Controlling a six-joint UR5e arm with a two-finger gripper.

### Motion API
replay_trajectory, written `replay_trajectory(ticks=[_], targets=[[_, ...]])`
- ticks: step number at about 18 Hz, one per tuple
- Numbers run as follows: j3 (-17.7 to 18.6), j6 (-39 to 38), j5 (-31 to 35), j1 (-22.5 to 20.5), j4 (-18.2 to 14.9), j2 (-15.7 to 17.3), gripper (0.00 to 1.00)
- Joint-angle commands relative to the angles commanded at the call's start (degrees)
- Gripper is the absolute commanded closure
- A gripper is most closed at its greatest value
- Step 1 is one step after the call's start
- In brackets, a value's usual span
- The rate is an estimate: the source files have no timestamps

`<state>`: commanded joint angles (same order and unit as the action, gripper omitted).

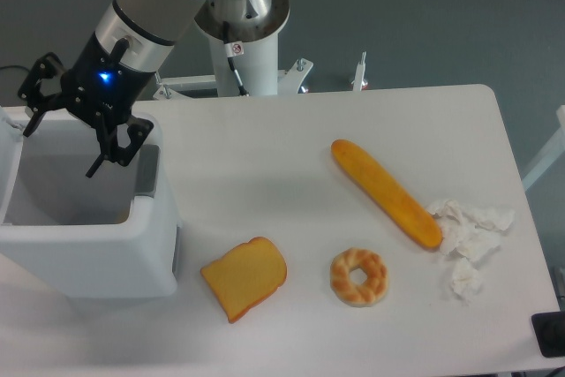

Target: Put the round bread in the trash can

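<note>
The white trash can stands at the table's left edge, with its grey inside showing and a grey side tab. My gripper hangs open over the can's mouth, its black fingers spread wide with nothing between them. Only a sliver of the round bread shows inside the can, at its front right corner; the can's front wall hides the bottom of the bin.
A square toast slice lies just right of the can. A twisted ring bread, a long baguette and crumpled white tissue lie further right. The arm's base stands at the table's back edge.
</note>
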<state>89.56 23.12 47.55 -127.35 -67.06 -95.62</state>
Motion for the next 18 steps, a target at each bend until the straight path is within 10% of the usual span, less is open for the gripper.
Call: replay_trajectory(ticks=[7,18], targets=[[-0.26,4.04,0.96,-1.4,0.0,1.14,0.0],[-0.44,17.19,27.57,-2.72,2.9,3.6,0.0]])
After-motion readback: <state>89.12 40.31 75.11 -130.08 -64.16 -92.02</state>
